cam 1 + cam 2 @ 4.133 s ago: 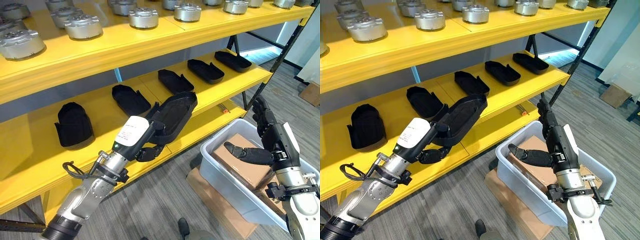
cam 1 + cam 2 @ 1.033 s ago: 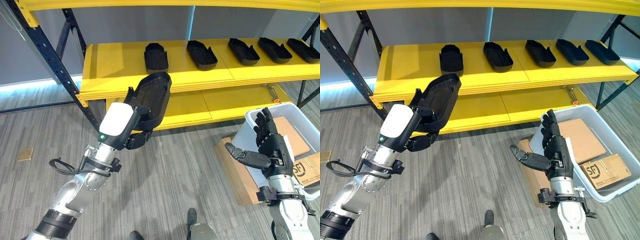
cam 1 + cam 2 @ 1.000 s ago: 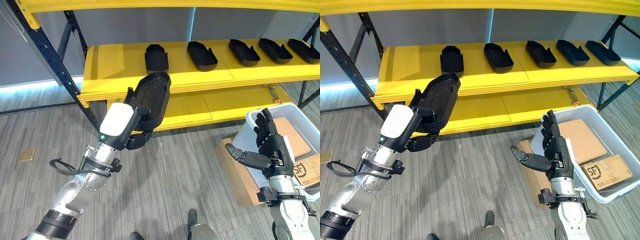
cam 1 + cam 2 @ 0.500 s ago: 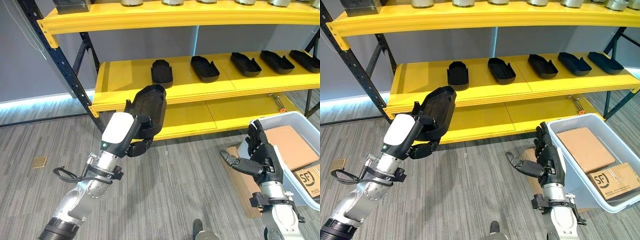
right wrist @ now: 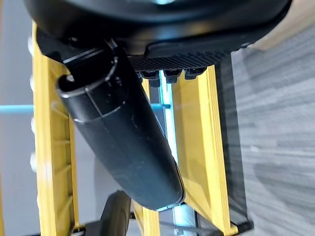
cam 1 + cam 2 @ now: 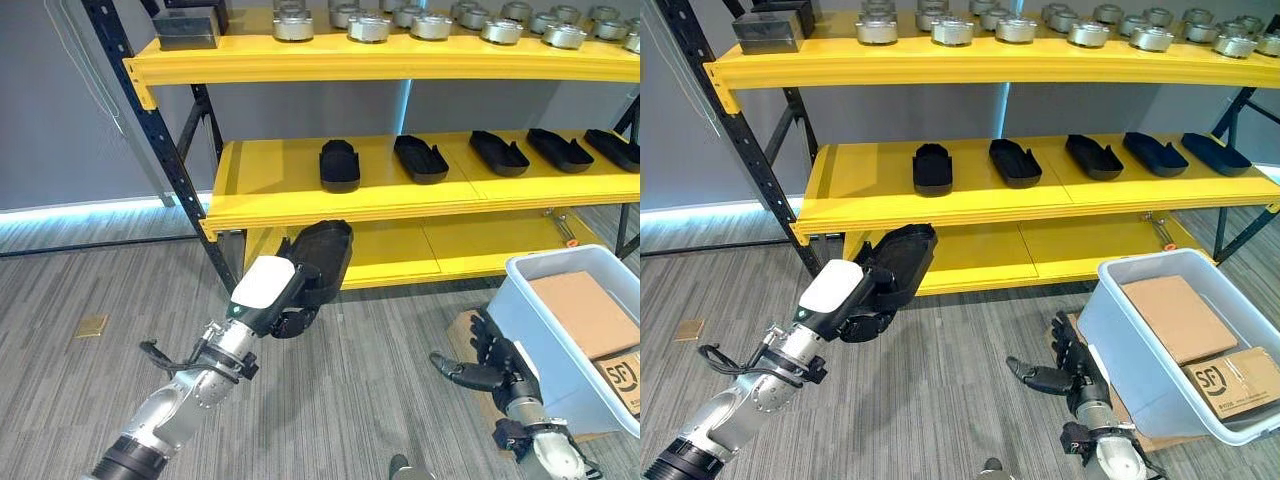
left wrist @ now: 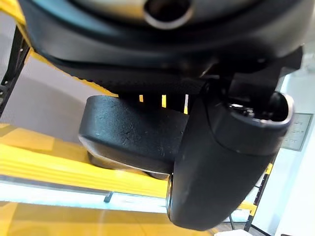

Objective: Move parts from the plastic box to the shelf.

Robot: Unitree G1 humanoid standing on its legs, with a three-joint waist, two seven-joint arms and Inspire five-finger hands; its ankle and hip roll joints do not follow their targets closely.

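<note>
The left hand (image 6: 285,320) is gripping the black part (image 6: 322,256) with curled fingers, now lower and short of the middle shelf (image 6: 300,205) at its 12 o'clock; placing is still pending. At 3 o'clock, the right hand (image 6: 487,370) is hanging open and empty, dropped beside the plastic box (image 6: 560,365).

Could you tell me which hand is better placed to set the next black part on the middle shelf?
The left hand. Its fingers are curled round a black tray-shaped part held up just before the middle shelf, near the free stretch at its left end. The right hand hangs open and empty, low beside the plastic box.
</note>
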